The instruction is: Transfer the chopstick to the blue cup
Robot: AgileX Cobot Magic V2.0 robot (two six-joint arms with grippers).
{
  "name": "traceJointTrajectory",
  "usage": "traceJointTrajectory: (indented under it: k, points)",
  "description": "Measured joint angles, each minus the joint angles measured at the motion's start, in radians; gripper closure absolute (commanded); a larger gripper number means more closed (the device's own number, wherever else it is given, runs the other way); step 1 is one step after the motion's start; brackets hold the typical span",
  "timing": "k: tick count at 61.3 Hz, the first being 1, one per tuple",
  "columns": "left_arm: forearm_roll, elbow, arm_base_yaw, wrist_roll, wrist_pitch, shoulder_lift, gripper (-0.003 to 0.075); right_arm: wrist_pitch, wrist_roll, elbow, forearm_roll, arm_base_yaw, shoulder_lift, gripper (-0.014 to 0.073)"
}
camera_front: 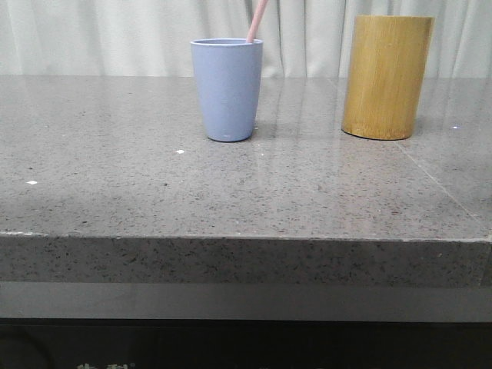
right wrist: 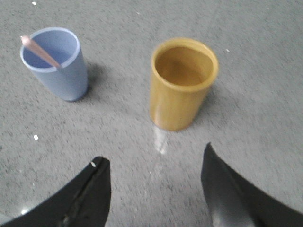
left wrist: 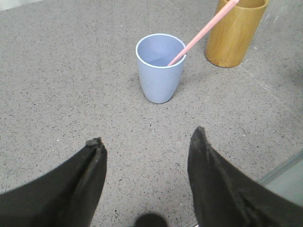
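Note:
The blue cup (camera_front: 227, 89) stands upright on the grey stone table, left of centre. A pale pink chopstick (camera_front: 257, 20) stands in it, leaning on the rim toward the bamboo holder. The left wrist view has the blue cup (left wrist: 160, 67) and the chopstick (left wrist: 203, 30) slanting out of it. My left gripper (left wrist: 147, 137) hangs open above bare table, short of the cup, nothing between its fingers. My right gripper (right wrist: 154, 153) is open too, above the table in front of the holder. From that wrist, the blue cup (right wrist: 57, 64) with the chopstick (right wrist: 40, 51) is off to one side.
A tan bamboo cylinder holder (camera_front: 387, 77) stands right of the cup; it looks empty inside (right wrist: 183, 82) (left wrist: 235, 31). The table's front edge (camera_front: 246, 238) runs across near the camera. A white curtain (camera_front: 100, 34) hangs behind.

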Motion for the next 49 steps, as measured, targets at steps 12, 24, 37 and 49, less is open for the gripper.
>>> traceJointTrajectory:
  k: [12, 24, 37, 49]
  points:
    - [0.002, 0.053, 0.000, -0.004, 0.005, -0.049, 0.0331, -0.020, 0.000, 0.193, 0.000, -0.004, -0.224, 0.0148]
    - [0.002, 0.072, 0.000, -0.005, 0.010, -0.058, 0.0331, -0.038, 0.000, 0.336, 0.000, -0.008, -0.448, 0.0148]
    - [0.002, 0.072, 0.000, -0.005, 0.007, -0.058, 0.0405, -0.040, 0.000, 0.390, 0.000, -0.008, -0.544, 0.0298]
    - [0.002, 0.072, 0.000, -0.005, 0.007, -0.058, 0.0641, -0.038, 0.000, 0.394, 0.000, -0.008, -0.548, 0.0562]
